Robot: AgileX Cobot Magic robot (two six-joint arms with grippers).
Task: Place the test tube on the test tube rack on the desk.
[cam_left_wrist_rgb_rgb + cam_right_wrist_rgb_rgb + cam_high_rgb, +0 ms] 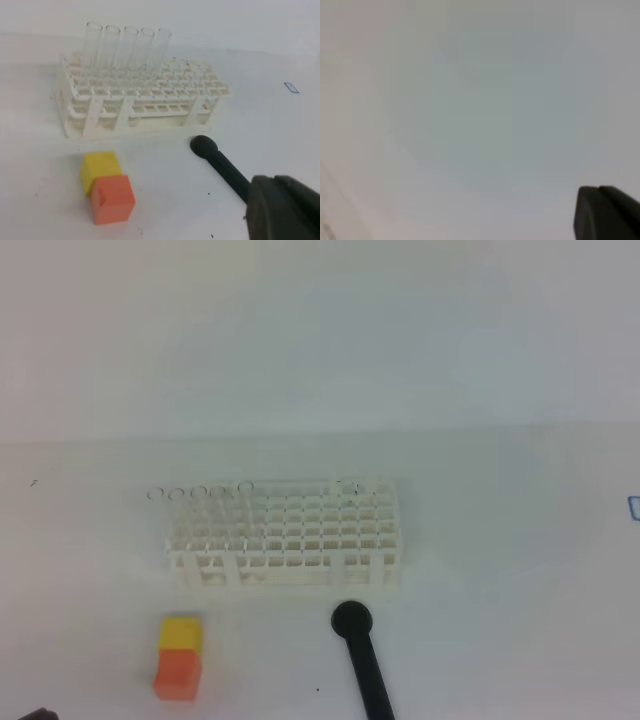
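White lattice rack point(145, 95) resting flat on white desk point(280, 125), long side facing front. Five clear tubes point(125, 47) upright in a row nearer the front at left end, side by side, open rims up. Other holes unfilled.

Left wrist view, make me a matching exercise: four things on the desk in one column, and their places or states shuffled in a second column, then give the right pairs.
Things:
1. test tubes
2. yellow block
3. black rod
4. orange block

Places or states:
A. lying on the desk, round knob end towards the test tube rack
B. nearest the camera, touching the yellow one
C. standing upright in a row nearer the rack's front
D. between the rack and the orange one

Pairs: 1-C, 2-D, 3-A, 4-B
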